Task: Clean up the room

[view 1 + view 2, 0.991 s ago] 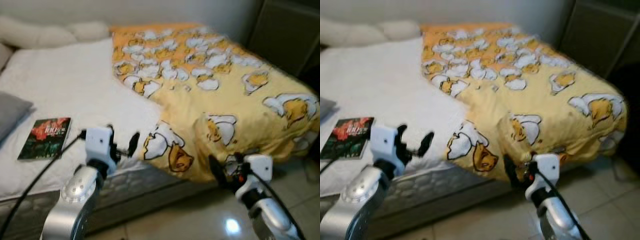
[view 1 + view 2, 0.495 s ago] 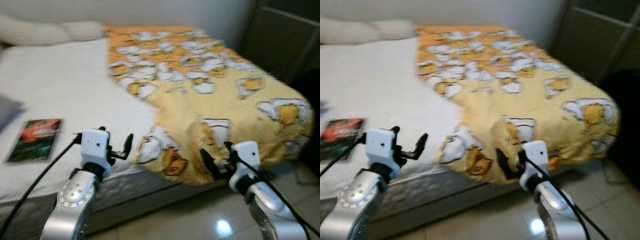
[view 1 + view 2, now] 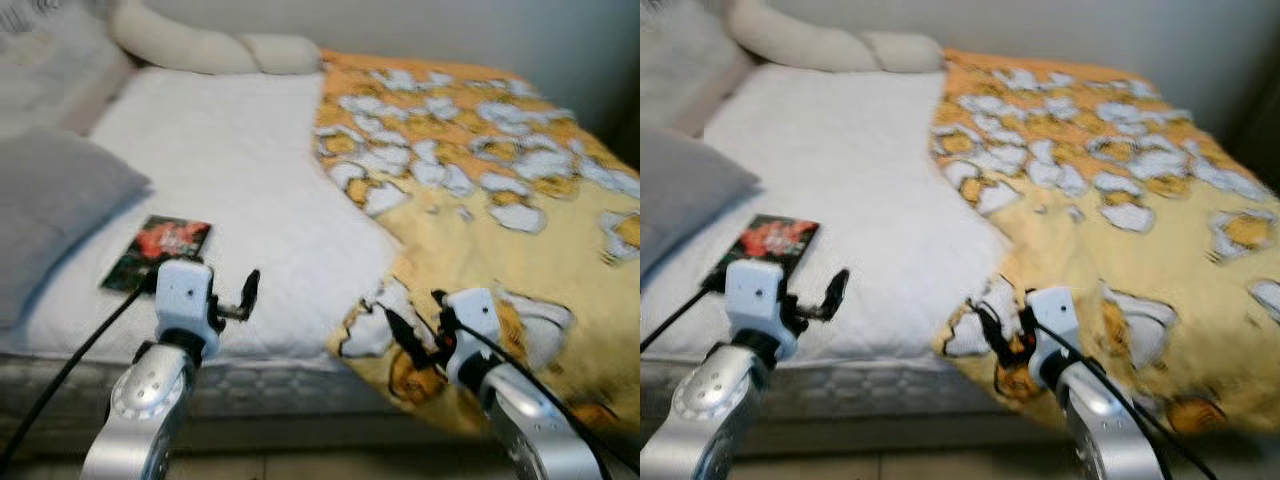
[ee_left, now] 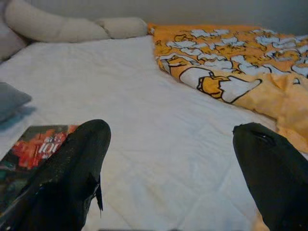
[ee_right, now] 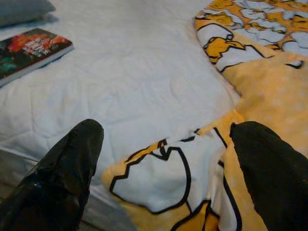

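- Two grippers hover at the bed's near edge, both spread and empty.
- Right gripper (image 5: pixel 163 139) hangs over the corner of the yellow cartoon-print quilt (image 3: pixel 500 220), which lies spread out at 3 o'clock on the white mattress sheet (image 3: pixel 240 170); its fold edge runs from 12 towards 5 o'clock.
- Left gripper (image 3: pixel 232 298) sits farther off, near the dark red-covered book (image 3: pixel 157 251) at 10 o'clock.
- Judging by nearness, the right arm takes the quilt corner.
- Right wrist view shows the corner's printed upper side; head views blur it.
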{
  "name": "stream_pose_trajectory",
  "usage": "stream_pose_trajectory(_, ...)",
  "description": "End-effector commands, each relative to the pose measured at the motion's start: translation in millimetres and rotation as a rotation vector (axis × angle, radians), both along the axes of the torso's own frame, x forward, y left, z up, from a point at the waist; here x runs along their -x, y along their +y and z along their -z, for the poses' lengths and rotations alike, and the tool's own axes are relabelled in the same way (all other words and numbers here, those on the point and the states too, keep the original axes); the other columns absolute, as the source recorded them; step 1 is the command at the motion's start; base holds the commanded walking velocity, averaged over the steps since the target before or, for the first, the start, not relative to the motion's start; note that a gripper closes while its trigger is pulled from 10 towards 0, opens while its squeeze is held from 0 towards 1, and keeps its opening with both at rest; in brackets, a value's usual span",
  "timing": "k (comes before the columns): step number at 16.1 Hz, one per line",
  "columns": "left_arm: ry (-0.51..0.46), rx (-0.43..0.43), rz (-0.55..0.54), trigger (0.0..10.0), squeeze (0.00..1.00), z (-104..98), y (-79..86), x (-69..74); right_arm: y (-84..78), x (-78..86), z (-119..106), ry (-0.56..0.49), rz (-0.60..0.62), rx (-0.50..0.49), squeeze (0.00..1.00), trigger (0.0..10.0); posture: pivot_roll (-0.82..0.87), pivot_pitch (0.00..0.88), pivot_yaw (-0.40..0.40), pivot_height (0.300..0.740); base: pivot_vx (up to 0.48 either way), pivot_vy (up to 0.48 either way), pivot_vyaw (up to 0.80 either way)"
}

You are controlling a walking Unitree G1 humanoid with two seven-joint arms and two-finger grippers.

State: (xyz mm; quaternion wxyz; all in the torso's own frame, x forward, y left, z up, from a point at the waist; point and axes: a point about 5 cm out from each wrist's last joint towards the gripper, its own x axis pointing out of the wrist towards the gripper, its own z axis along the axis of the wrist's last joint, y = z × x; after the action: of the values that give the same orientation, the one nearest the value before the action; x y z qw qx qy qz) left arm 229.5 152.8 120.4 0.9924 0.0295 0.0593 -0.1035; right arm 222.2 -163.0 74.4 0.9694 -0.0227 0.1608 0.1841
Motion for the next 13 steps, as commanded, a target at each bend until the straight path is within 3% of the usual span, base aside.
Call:
stream_pose_trajectory(1,-0.015,-0.023,0.022,10.0,0.0,-3.2,1.0,-0.5,-1.7,-3.5,-0.5,-0.004,0.042,-0.017,0.0,10.0,-0.02,0.0,-0.032,0.74,0.304,0.0,0.0)
stream_pose_trajectory(5,-0.011,-0.032,0.139,10.0,0.0,-3.6,-6.3,-3.0,-9.0,-8.1,5.2,0.03,0.121,0.022,0.0,10.0,-0.02,0.0,-0.017,0.74,0.141,0.0,0.0)
stream_pose_trajectory(6,-0.01,-0.04,0.168,10.0,0.0,-4.0,-7.4,-4.8,-12.7,-10.2,7.7,0.045,0.156,0.018,0.27,10.0,-0.02,0.0,-0.011,0.74,0.0,0.0,0.0)
stream_pose_trajectory(7,-0.008,-0.042,0.189,10.0,0.0,-4.9,-8.0,-7.0,-15.3,-13.8,9.4,0.063,0.19,0.011,1.0,10.0,-0.03,0.0,-0.003,0.74,0.0,0.0,0.0)
stream_pose_trajectory(10,0.029,-0.041,0.333,10.0,0.02,-4.6,-15.4,-11.1,-15.1,-31.6,21.2,0.159,0.205,0.075,1.0,10.0,-0.03,0.0,0.01,0.74,0.0,0.0,0.0)
stream_pose_trajectory(11,0.047,-0.022,0.377,10.0,1.0,-3.9,-17.5,-10.6,-14.8,-36.9,23.0,0.176,0.206,0.083,1.0,10.0,-0.02,0.0,0.011,0.74,0.0,0.0,0.0)
stream_pose_trajectory(13,0.086,-0.033,0.502,10.0,1.0,-3.6,-22.7,-10.4,-16.2,-59.8,27.7,0.227,0.227,0.094,1.0,10.0,-0.02,0.0,0.012,0.74,0.0,0.0,0.0)
